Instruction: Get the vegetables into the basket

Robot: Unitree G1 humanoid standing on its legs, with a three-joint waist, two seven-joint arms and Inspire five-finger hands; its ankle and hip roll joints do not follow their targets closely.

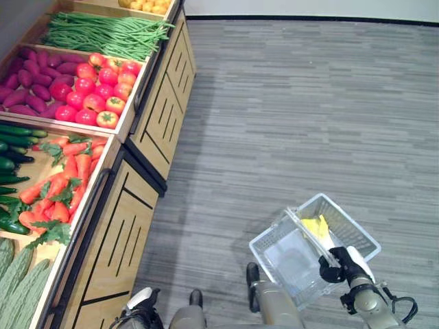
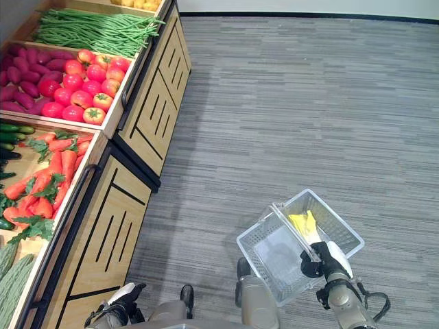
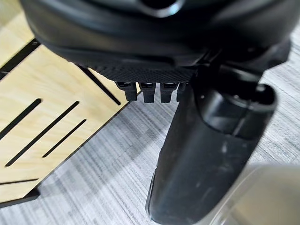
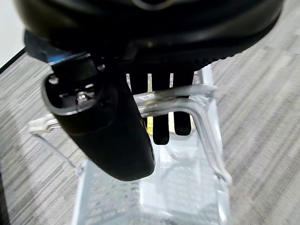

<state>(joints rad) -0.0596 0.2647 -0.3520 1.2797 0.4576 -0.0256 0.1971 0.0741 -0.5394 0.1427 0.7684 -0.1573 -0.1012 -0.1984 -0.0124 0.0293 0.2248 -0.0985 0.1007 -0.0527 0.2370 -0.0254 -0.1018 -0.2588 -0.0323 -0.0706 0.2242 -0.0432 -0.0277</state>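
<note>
Clear plastic basket (image 1: 287, 257): hangs low over the grey floor (image 1: 295, 110) at the robot's right, well apart from the produce stand; its mesh walls are see-through.
Basket handle (image 4: 185, 104): a clear bar across the basket's top, running under the right hand's curled fingers.
Right hand (image 1: 341, 264): closed round the basket handle, fingers (image 4: 161, 126) hooked over the bar and pointing down into the basket, thumb on the near side.
Yellow item (image 2: 304, 225): lies inside the basket against its far corner, just beyond the right hand; what it is cannot be told.
Left hand (image 1: 140, 301): low at the robot's left, close beside the stand's wooden front; in its wrist view the fingers (image 3: 146, 88) are spread open with nothing in them.
Produce stand (image 1: 161, 103): light wood with black-slotted panels, running along the left of the scene.
Carrots (image 1: 65, 181): orange with green tops, in the near bin.
Cucumbers (image 1: 14, 147): dark green, beside the carrots.
Tomatoes (image 1: 99, 89): red, in the next bin back.
Purple vegetables (image 1: 31, 82): beside the tomatoes, in the same bin.
Green beans (image 1: 103, 31): a heap in the bin beyond.
</note>
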